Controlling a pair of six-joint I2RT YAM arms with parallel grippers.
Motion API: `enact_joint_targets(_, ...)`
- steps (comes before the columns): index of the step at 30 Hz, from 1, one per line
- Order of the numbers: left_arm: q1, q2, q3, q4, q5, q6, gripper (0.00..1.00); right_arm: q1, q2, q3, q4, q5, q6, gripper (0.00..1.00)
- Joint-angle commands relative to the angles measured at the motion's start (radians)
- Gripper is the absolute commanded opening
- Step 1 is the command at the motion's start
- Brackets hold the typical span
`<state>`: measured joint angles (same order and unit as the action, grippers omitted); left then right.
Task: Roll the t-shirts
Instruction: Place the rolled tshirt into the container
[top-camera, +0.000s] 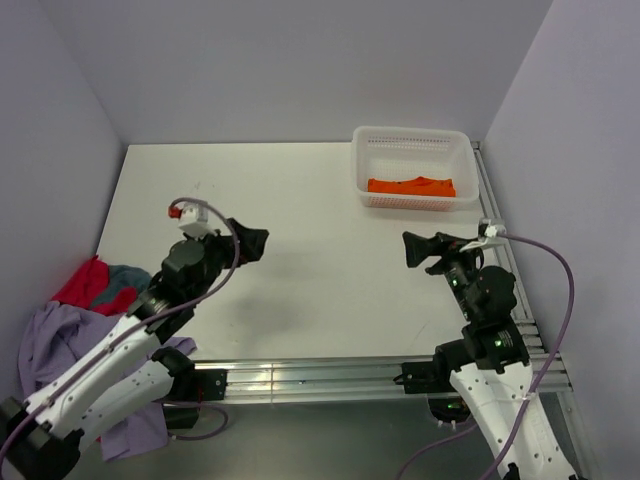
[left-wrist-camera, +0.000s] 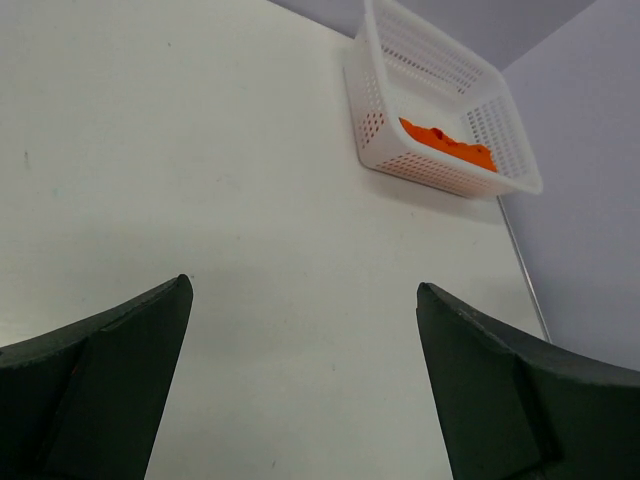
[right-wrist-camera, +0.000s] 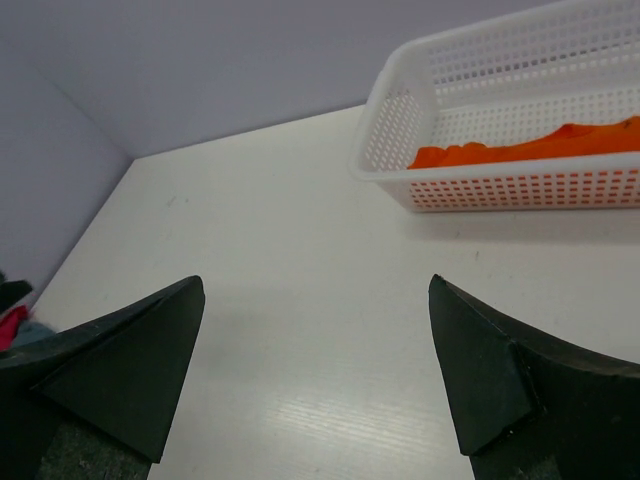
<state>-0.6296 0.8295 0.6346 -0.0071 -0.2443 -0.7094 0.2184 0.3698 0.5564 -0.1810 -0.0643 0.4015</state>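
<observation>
At the table's far right corner: a white perforated basket (top-camera: 410, 132) (left-wrist-camera: 420, 168) (right-wrist-camera: 500, 190) is seen standing on the white table (top-camera: 300, 200), close against the right-hand wall (top-camera: 570, 120).

Inside the basket: an orange t-shirt (top-camera: 411, 186) (left-wrist-camera: 445, 140) (right-wrist-camera: 520, 150) is laid low along the basket's near wall, bunched rather than spread out. Its colour is seen through the holes in the right wrist view.

Well apart from the basket, at the opposite edge: the other shirts are heaped together. A red t-shirt (top-camera: 85, 285) and a grey-blue t-shirt (top-camera: 128, 275) are piled on top, touching. A lavender t-shirt (top-camera: 50, 340) is draped below them over the table's edge and is partly hidden by the left arm (top-camera: 100, 370).

Left of the basket, nearer the arm bases: the left gripper (top-camera: 250, 242) (left-wrist-camera: 303, 290) is held over bare table, pointed towards the basket. Its jaws are spread wide and nothing is held between them.

On the basket's near side: the right gripper (top-camera: 412, 248) (right-wrist-camera: 317, 285) is held over bare table, near the basket but not touching it. Its jaws are likewise spread wide and nothing is gripped.

Between the two grippers: only bare table top is shown, and no shirt is touched by either one.
</observation>
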Motion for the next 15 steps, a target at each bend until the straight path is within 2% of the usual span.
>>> enact_joint_targets(1, 0.002, -0.183, -0.059, -0.057, -0.046, 0.045, 1.00, -0.001, -0.090, -0.093, -0.014, 0.086, 0.008, 1.00)
enact_joint_targets(6, 0.002, -0.335, -0.072, -0.209, -0.097, 0.044, 0.99, 0.001, -0.226, -0.219, -0.034, 0.139, 0.048, 1.00)
enact_joint_targets(8, -0.001, -0.368, -0.079, -0.282, -0.162, -0.018, 0.99, -0.001, -0.232, -0.236, -0.049, 0.168, 0.105, 1.00)
enact_joint_targets(15, -0.001, -0.602, -0.257, -0.292, -0.239, -0.059, 0.97, -0.001, -0.256, -0.259, -0.026, 0.129, 0.086, 1.00)
